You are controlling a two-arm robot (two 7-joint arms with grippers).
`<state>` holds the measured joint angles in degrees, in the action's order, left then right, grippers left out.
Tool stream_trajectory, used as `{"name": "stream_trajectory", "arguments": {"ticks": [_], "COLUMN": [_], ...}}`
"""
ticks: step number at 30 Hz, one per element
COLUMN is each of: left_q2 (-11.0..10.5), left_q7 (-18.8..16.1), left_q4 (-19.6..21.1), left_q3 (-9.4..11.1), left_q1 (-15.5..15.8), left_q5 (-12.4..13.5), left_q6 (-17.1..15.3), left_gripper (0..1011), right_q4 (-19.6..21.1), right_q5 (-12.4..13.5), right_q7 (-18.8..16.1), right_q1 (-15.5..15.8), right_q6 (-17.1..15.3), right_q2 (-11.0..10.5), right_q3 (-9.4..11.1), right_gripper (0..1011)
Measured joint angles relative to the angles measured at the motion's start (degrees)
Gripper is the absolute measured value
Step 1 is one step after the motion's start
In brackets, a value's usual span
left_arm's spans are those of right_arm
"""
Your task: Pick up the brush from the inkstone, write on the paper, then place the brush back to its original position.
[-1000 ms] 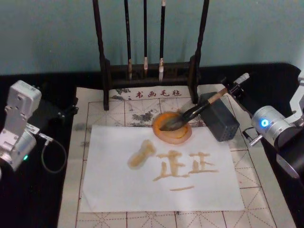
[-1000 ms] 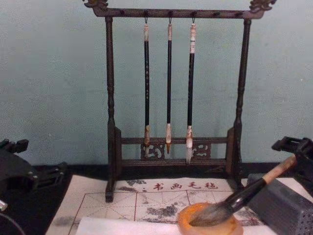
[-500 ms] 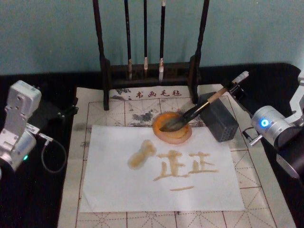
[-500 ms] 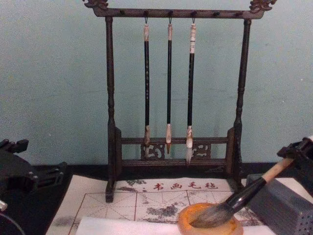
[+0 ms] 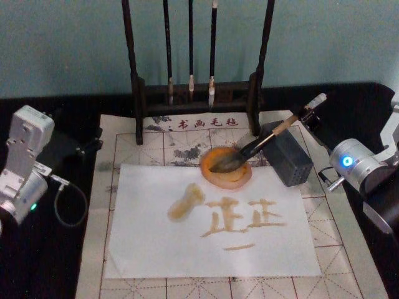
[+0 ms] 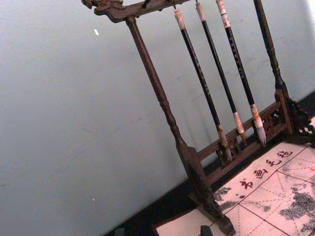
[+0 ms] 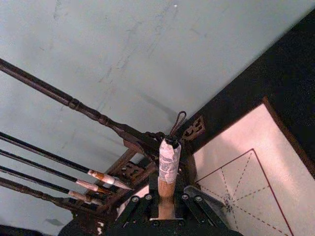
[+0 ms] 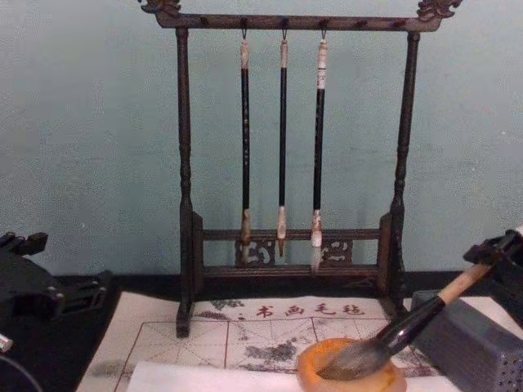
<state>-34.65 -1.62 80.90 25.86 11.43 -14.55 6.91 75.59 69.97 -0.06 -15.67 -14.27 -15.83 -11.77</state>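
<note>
The brush [image 5: 262, 142] lies tilted, its bushy tuft down in the round orange inkstone [image 5: 215, 177] and its pale handle rising to the right over a grey block. My right gripper [image 5: 305, 117] is shut on the handle's upper end; the taped tip [image 7: 166, 162] sticks out beyond its jaws. From the chest, the brush [image 8: 417, 318] slopes up from the inkstone [image 8: 315, 371] to that gripper [image 8: 498, 255]. The white paper [image 5: 156, 243] in front of the dish carries brown written characters. My left gripper [image 5: 84, 146] is parked at the table's left, off the mat.
A dark wooden rack [image 5: 255, 93] with three thin hanging brushes [image 5: 190, 62] stands behind the inkstone. The grey perforated block [image 5: 290, 159] sits right of the dish. A pale peanut-shaped ink blot marks the paper. A gridded felt mat [image 5: 124, 134] lies underneath.
The right gripper has closed on the brush handle. The tuft has stayed in the inkstone. The left arm has not moved.
</note>
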Motion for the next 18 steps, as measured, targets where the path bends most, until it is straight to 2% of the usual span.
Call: {"name": "stream_trajectory", "arguments": {"ticks": [7, 18], "left_q2": [0.0, 0.0], "left_q7": [0.0, 0.0], "left_q4": [0.0, 0.0], "left_q3": [0.0, 0.0], "left_q1": [0.0, 0.0], "left_q5": [0.0, 0.0], "left_q6": [0.0, 0.0], "left_gripper": [1001, 1001], "right_q4": [0.1, 2.1], "right_q5": [-0.1, -1.7], "right_q7": [-0.1, -0.9], "right_q1": [0.0, -0.4], "right_q6": [0.7, 3.7], "right_q2": [-0.4, -2.5], "right_q3": [-0.6, -3.0], "right_gripper": [182, 181]}}
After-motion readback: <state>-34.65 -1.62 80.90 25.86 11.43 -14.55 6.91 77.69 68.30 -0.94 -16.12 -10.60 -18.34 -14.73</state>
